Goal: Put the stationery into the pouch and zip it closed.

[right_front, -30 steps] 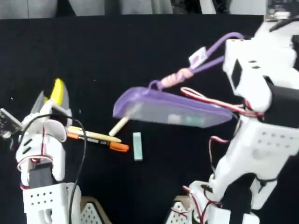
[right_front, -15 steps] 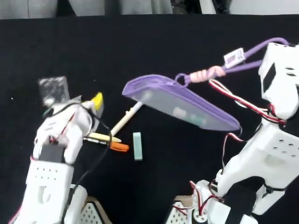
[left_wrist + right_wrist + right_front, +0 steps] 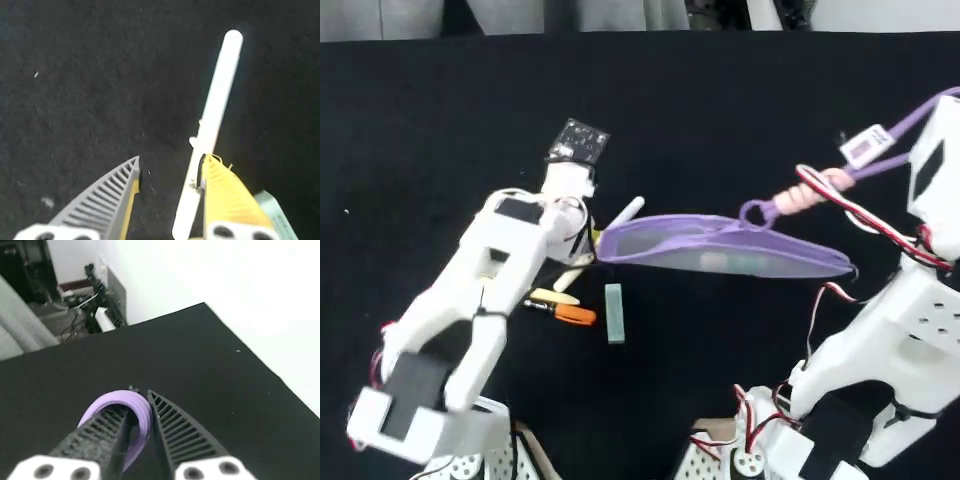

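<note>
The right gripper (image 3: 140, 399) pinches the purple strap (image 3: 114, 403) of the pouch (image 3: 720, 248), which hangs over the black table (image 3: 440, 120), and the left gripper (image 3: 172, 160) is spread, with the white pen (image 3: 215, 100) between its 2 fingers, touching the yellow finger.

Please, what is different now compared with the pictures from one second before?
The left arm swung right and down from the table's left side, and the open left pincer now straddles the white pen. The right pincer, shut on the purple strap, drew the hanging pouch toward its own side and levelled it. The white pen, orange marker and green eraser stayed in place.
</note>
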